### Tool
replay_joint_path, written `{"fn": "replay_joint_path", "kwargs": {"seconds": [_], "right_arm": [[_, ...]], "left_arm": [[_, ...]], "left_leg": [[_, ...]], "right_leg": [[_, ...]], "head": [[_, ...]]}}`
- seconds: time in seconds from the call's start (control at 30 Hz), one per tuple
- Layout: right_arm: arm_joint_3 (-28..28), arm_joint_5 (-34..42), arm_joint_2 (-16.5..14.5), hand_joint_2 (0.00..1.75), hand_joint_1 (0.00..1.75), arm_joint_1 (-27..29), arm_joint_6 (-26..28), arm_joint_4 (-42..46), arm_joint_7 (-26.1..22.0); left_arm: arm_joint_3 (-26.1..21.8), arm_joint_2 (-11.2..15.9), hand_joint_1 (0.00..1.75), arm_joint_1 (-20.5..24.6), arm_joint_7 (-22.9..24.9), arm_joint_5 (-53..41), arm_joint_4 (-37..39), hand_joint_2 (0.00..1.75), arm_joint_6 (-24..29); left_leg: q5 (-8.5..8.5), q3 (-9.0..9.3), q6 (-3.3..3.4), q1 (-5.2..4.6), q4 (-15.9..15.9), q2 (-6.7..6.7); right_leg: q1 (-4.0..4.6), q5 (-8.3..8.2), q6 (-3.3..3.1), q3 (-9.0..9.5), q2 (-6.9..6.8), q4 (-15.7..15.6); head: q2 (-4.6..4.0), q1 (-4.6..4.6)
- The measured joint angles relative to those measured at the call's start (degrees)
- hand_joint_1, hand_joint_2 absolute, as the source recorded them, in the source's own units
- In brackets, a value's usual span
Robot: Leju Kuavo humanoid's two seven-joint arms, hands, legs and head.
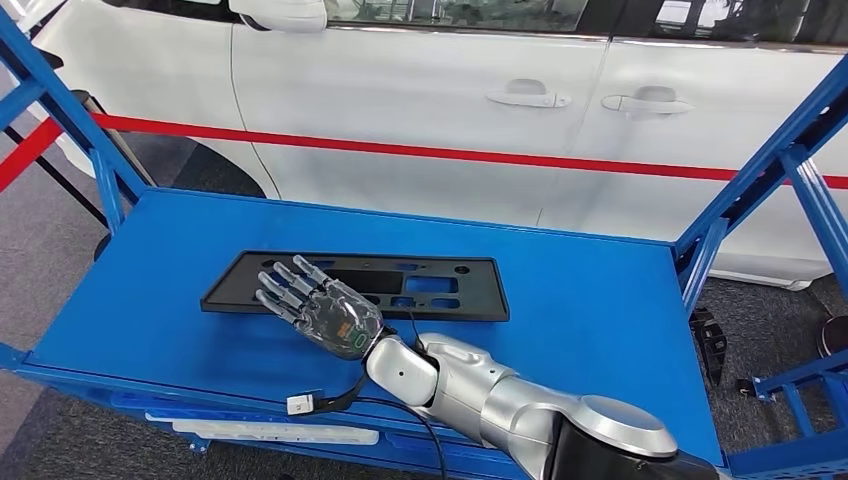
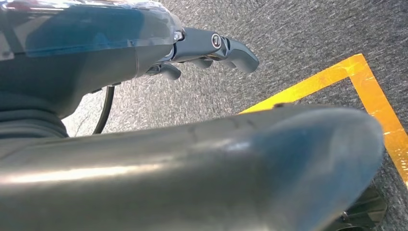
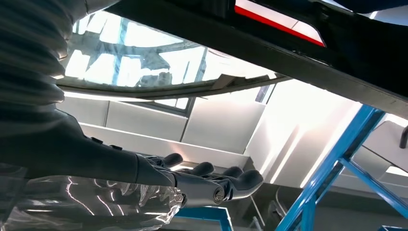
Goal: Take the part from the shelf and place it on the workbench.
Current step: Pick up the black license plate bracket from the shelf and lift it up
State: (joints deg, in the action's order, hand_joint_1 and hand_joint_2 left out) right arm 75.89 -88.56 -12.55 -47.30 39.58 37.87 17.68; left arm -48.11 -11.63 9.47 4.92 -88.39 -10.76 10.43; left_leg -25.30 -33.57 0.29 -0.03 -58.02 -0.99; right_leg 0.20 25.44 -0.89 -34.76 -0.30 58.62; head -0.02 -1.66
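**Right hand over a dark panel, fingers stretched out**

The right hand (image 3: 211, 185) is reaching in from the picture's edge, its grey ribbed cover (image 3: 29, 82) and thick thumb leading to dark fingers (image 3: 240, 180) that are lying extended and close together, holding nothing. A clear glossy shell (image 3: 96, 202) is covering the back of the hand. A dark panel (image 3: 298, 57) is running across beside the fingers, a red stripe (image 3: 279, 21) showing beyond its edge. Blue frame bars (image 3: 337, 159) are crossing further off, with pale glass and body panels (image 3: 216, 125) behind them.
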Motion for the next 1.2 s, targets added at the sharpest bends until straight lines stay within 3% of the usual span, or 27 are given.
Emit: {"fn": "replay_joint_path", "kwargs": {"seconds": [0.1,0.47,1.2], "right_arm": [[0.61,0.00,0.00,1.75,1.73,-0.27,0.00,-0.73,-0.33],[0.62,0.00,0.04,1.75,1.75,-1.09,0.04,-1.90,-2.81],[0.36,0.00,1.09,1.75,1.75,-1.18,0.74,-1.06,-1.73]], "left_arm": [[0.00,-0.01,0.00,0.03,0.05,0.00,-0.01,0.00,-0.09],[-0.02,-0.02,0.00,0.03,0.22,0.02,-0.02,0.00,-0.11],[-0.02,0.00,0.00,-0.01,-0.11,0.25,-0.01,0.00,-0.06]], "left_leg": [[0.00,0.00,0.00,0.00,-0.01,0.00],[0.00,-0.01,0.00,0.00,-0.02,0.00],[0.00,-0.02,0.00,0.00,-0.04,0.01]], "right_leg": [[0.00,0.00,0.00,0.00,0.00,0.00],[0.00,-0.01,0.01,0.00,0.00,0.00],[0.00,-0.02,0.02,0.00,0.00,-0.01]], "head": [[0.00,0.00],[0.00,0.00],[0.00,0.00]]}}
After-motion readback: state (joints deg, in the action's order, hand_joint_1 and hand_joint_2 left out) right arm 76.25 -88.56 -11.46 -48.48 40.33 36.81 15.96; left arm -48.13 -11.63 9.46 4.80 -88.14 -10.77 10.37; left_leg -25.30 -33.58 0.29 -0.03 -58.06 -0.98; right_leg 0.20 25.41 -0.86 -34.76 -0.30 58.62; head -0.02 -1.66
